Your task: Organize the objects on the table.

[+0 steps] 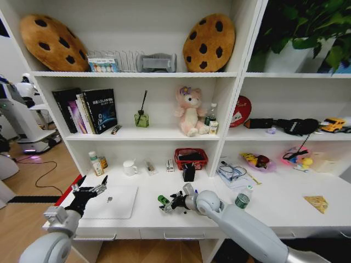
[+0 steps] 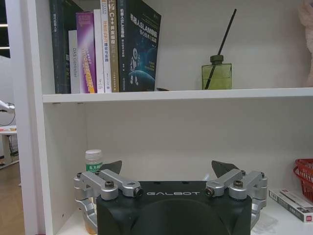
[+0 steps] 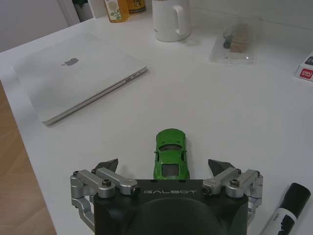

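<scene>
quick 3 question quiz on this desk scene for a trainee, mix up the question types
1. True or false: the silver laptop lies shut on the table.
2. Which gripper has the green toy car between its open fingers? A) left gripper B) right gripper
3. Fill in: the left gripper hovers open at the ____ edge of the laptop.

Key: 1 true. 2 B. 3 left.
</scene>
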